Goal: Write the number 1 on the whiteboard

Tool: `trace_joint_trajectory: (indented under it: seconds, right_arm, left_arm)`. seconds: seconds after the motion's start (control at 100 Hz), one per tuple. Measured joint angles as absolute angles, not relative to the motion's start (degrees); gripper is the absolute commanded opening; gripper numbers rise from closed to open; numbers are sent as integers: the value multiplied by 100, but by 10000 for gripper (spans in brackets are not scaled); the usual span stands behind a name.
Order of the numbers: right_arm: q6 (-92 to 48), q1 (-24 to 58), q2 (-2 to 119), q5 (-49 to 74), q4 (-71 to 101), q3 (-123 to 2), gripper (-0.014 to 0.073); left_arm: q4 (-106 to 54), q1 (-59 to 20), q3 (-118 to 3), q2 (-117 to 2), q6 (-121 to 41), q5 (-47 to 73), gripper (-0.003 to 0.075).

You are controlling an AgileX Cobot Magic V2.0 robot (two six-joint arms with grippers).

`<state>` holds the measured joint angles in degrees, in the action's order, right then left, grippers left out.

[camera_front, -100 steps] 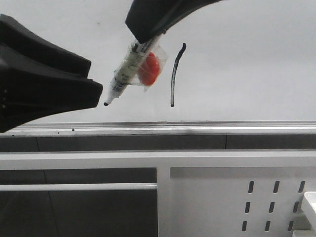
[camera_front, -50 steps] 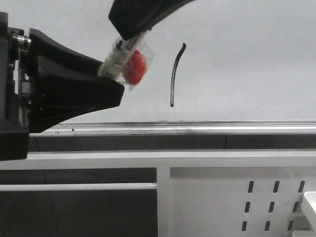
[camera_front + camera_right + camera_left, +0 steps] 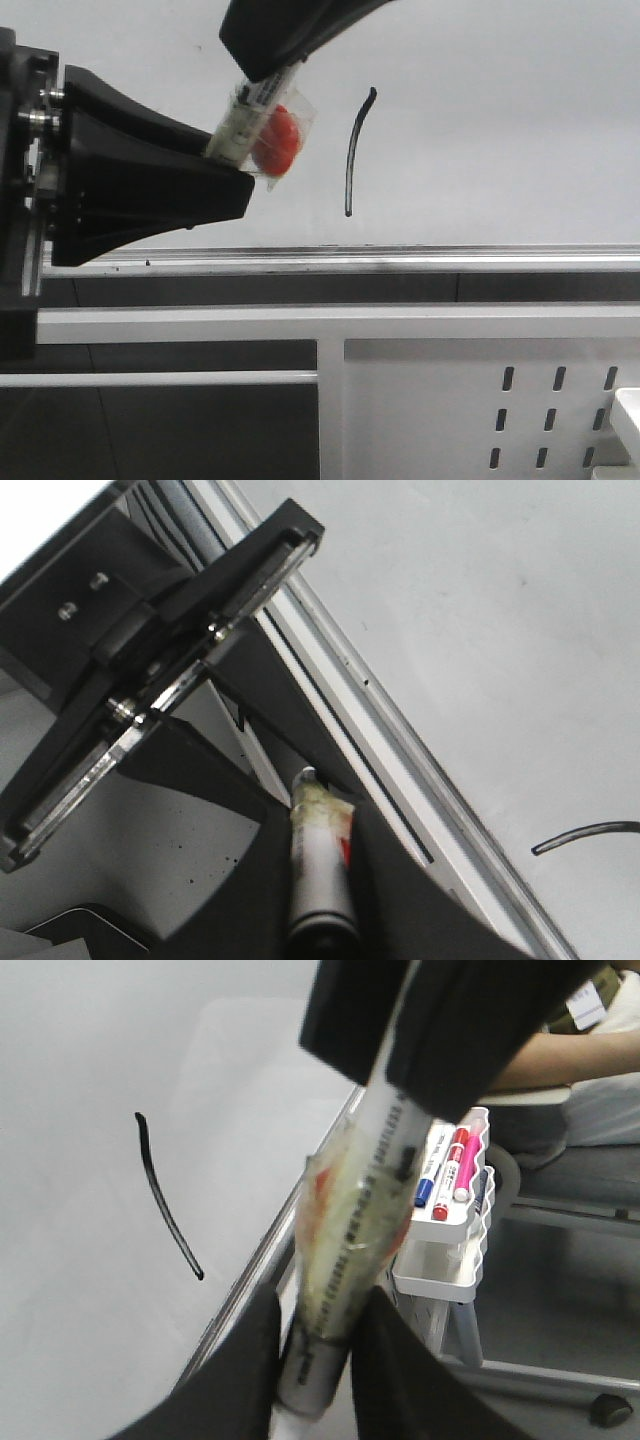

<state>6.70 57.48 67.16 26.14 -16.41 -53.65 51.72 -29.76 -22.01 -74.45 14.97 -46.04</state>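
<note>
The number 1 (image 3: 353, 155) is a thin black, slightly curved stroke on the whiteboard (image 3: 500, 120), and it also shows in the left wrist view (image 3: 165, 1205). My right gripper (image 3: 270, 70) is shut on the top of a white marker pen (image 3: 248, 115) that has a red piece (image 3: 280, 138) taped to it. The pen slants down and to the left, just left of the stroke. My left gripper (image 3: 232, 165) reaches in from the left. Its fingers (image 3: 395, 1380) stand close on both sides of the pen's lower end, hiding the tip. I cannot tell whether they press on it.
The board's silver bottom rail (image 3: 400, 258) runs across below the stroke. A white perforated metal panel (image 3: 480, 400) stands lower right. In the left wrist view, a white rack (image 3: 450, 1220) holds several coloured markers and a person's arm (image 3: 560, 1055) rests behind it.
Earlier my left gripper was apart from the pen and the tip was bare. It has moved right around the pen's lower end. The right gripper shifted the pen left and slightly up.
</note>
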Motion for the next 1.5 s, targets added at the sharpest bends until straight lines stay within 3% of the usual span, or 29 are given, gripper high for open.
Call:
trace_joint_trajectory:
  seconds: [0.3,0.37,0.45,0.49,0.57,0.81,0.88,0.95,1.03,1.34,1.5]
  right_arm:
    - [670,5748,6716,2614,-1601,-5379,-48]
    - [670,5748,6716,2614,-1601,-5379,73]
    - [670,5748,6716,2536,-1619,-5398,368]
    - [670,5748,6716,2536,-1624,-5425,472]
    - [670,5748,6716,2626,-1681,-5528,576]
    - [670,5748,6514,3326,-2201,-6105,450]
    - [670,5748,6300,3595,-2301,-6144,367]
    - [681,5748,6043,3908,-2335,-6144,190]
    - [712,5748,5709,4267,-2348,-6144,-82]
    - [889,5748,4858,4896,-2348,-6144,-69]
    - [902,5748,4799,5010,-2348,-6118,-69]
  left_arm:
    - [5266,-2976,-2201,-7445,1420,-4604,-20]
    - [5279,-2976,-2201,-7445,1420,-4604,-20]
    - [5290,-2995,-2201,-7445,1473,-4626,-20]
    - [5234,-3004,-2201,-7445,1521,-4653,-20]
    - [5136,-3004,-2201,-7445,1602,-4674,-20]
    - [4652,-3004,-2085,-7445,1742,-4973,-20]
    - [4328,-3004,-1957,-7445,1742,-5092,-20]
    - [3868,-3004,-1772,-7445,1751,-5275,-20]
    - [3182,-3004,-1510,-7434,1754,-5525,-20]
    - [1595,-3051,-873,-7425,1764,-5748,-20]
    - [760,-3464,-876,-7531,1571,-5846,-20]
